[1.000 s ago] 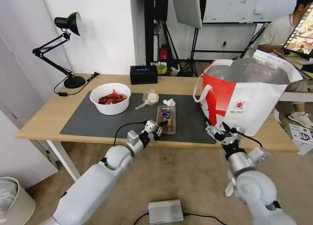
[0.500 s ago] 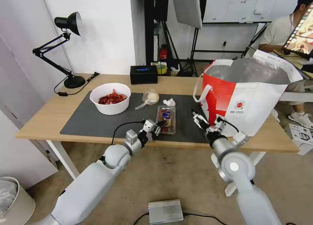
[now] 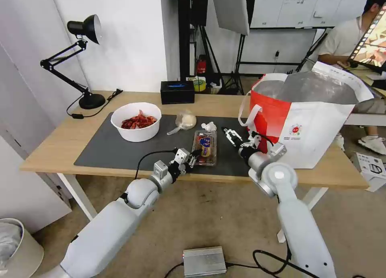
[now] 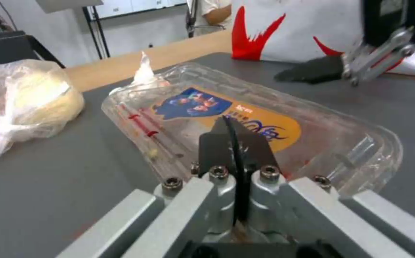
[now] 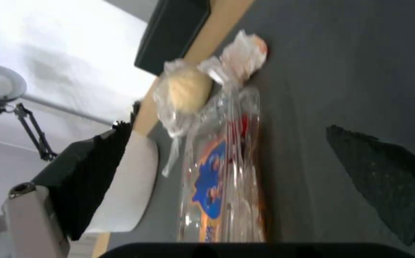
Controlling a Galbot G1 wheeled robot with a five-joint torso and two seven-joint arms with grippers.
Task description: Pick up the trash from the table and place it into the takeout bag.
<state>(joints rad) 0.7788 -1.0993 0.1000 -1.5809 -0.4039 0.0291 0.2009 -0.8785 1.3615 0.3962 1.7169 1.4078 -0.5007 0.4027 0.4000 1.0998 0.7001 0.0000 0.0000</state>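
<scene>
The clear clamshell tray [image 3: 205, 146] with red scraps lies on the dark mat [image 3: 120, 149] of the table [image 3: 60, 141]. My left gripper [image 3: 194, 157] is shut, its tips [image 4: 234, 125] at the tray's [image 4: 284, 107] near edge. My right gripper [image 3: 232, 136] hangs open just right of the tray, with the tray [image 5: 222, 186] ahead between its spread fingers [image 5: 384, 179]. Behind the tray sit the crumpled tissue [image 3: 209, 126], the knotted plastic bag [image 3: 185, 120] and the white bowl [image 3: 136, 123] of crayfish shells. The takeout bag [image 3: 313, 121] stands open at the right.
A black tissue box [image 3: 177, 92] and a black desk lamp [image 3: 86, 68] stand along the table's back edge. On the floor below lie a silver box [image 3: 204, 261] with a cable and a bin [image 3: 16, 246] at the left. A person sits behind the bag.
My right arm has swung from the table's front edge by the bag, left and forward over the mat, to beside the tray. My left gripper has drawn back slightly. The trash has not moved.
</scene>
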